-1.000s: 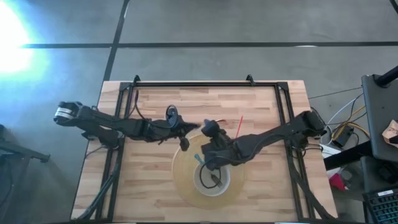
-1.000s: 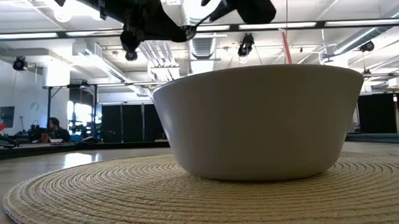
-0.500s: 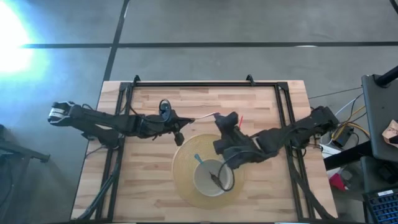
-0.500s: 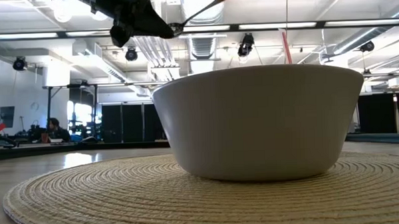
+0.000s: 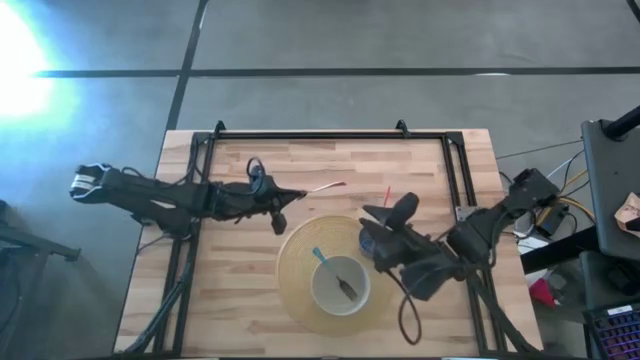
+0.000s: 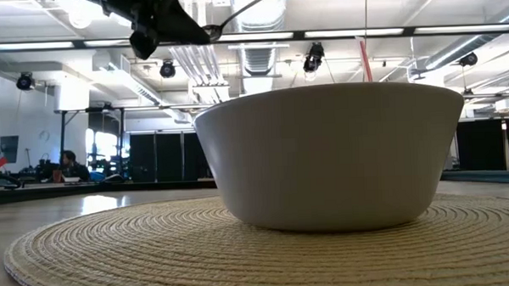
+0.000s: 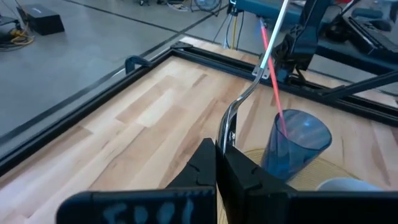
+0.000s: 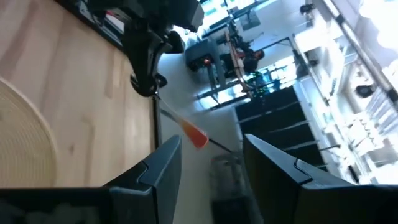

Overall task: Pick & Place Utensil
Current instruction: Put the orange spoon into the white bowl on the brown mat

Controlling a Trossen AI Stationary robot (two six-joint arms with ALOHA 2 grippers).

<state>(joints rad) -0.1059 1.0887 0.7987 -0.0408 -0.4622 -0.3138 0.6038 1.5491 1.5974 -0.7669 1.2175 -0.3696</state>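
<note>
The left pincer (image 5: 275, 197) is clenched on the bowl end of a metal spoon (image 5: 318, 187) and holds it in the air over the tabletop (image 5: 420, 165), above the far edge of the round woven mat (image 5: 296, 262). In the left wrist view the spoon (image 7: 252, 81) juts out from between the shut fingers (image 7: 202, 163), its long handle pointing away, so only a short length is pinched.

That is the main risk as I judge it: gripped so near one end, the spoon could pivot or slip out if the arm swings quickly. The handle could also knock the blue cup (image 7: 293, 144) on the way to a container, since that cup stands on the mat near its edge and looks light enough to tip.

The right pincer (image 5: 385, 218) hangs released near the blue cup (image 5: 372, 240), holding nothing; if it lingers there it may block the left arm's path.

The white bowl (image 5: 340, 284) on the mat holds one utensil, its dark head lying inside and its teal handle leaning on the rim. The blue cup holds a thin red stick (image 5: 386, 195), perhaps a straw.
</note>
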